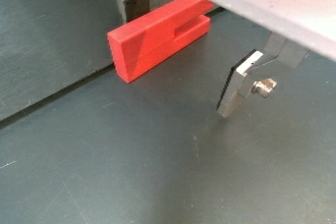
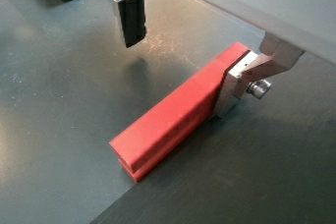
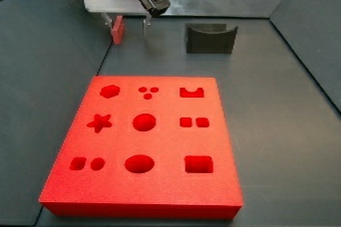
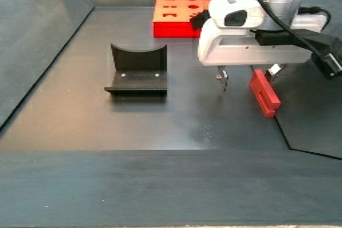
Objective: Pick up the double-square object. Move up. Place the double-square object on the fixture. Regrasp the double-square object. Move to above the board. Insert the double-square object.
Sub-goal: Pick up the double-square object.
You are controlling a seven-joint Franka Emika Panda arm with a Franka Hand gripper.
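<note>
The double-square object (image 1: 155, 39) is a small red elongated block lying on the dark floor; it also shows in the other views (image 2: 175, 118) (image 3: 118, 28) (image 4: 265, 94). My gripper (image 1: 182, 63) (image 2: 178, 79) stands open low over the floor, its jaws wide apart. The block lies between the fingers, close against one finger (image 2: 233, 88) and well apart from the other finger (image 2: 132, 22). In both side views the gripper (image 3: 127, 20) (image 4: 250, 77) hangs over the block. The fixture (image 3: 209, 37) (image 4: 136, 70) stands apart from it. The red board (image 3: 147, 136) (image 4: 181, 14) with shaped cutouts lies flat.
Grey walls enclose the floor in both side views. A seam in the floor (image 1: 53, 95) runs close to the block. The white gripper body (image 4: 247, 44) hides part of the floor beneath it.
</note>
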